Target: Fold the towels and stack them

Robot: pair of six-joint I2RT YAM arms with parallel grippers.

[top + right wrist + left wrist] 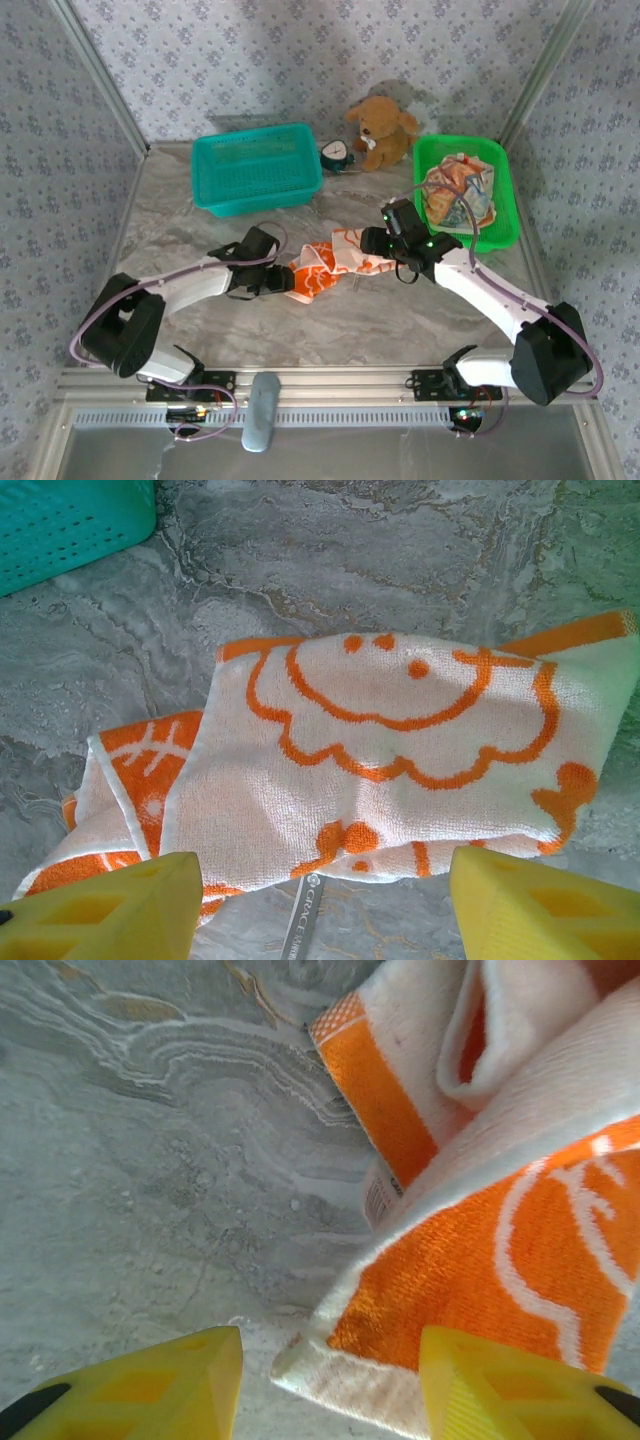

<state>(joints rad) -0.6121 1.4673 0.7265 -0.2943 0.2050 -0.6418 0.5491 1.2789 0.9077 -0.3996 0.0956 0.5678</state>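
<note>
One orange-and-cream towel [325, 268] [500, 1260] [400, 740] lies bunched in the middle of the table [200, 230], between the two grippers. The left gripper [283, 281] [330, 1360] has its jaws apart around the towel's near-left corner. The right gripper [372, 240] [325, 880] stands with its jaws wide apart at the towel's right end. At the far right corner, one green basket [505, 190] holds a heap of towels [455, 190], too tangled to count. One teal basket [260, 195] sits along the far edge, with one brown plush toy [382, 130] and a small clock [337, 155] between the baskets.
</note>
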